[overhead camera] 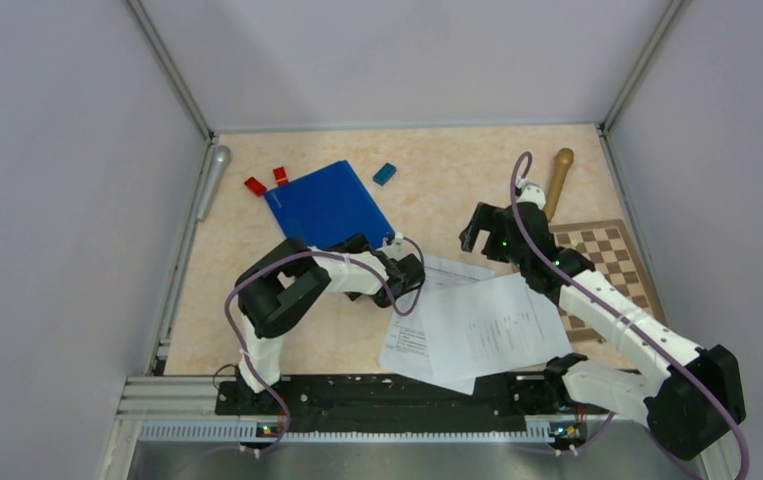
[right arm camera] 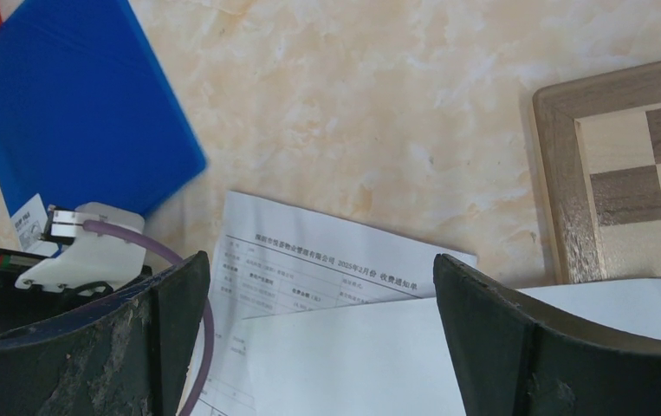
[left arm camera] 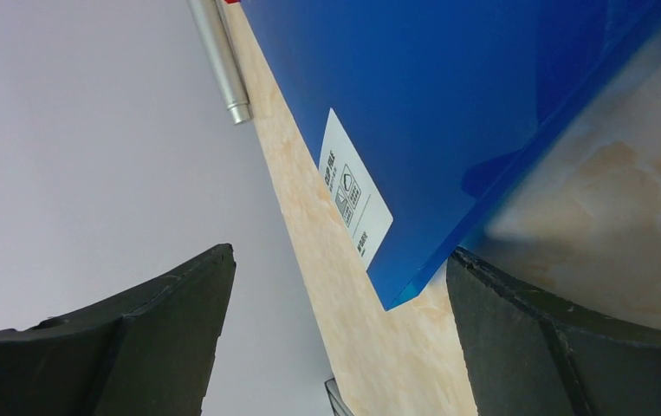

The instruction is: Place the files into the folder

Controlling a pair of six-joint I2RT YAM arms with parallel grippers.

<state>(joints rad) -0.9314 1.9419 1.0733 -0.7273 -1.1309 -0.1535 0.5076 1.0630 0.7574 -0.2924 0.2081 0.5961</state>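
Beige marbled table, grey walls. I'm seeing the files lying fanned and overlapping nearest the arm bases. Left gripper is sitting wide open at the near corner of the folder, gripping nothing. Right gripper is hovering, fingers spread, over the sheets' far edge. Folder is lying farther back-left, its white label facing up.

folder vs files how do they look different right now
The folder is bright blue with a small white label; the files are white with black print. The folder is one piece; the files are loose sheets overlapping askew. Both are thin and sit on the table.
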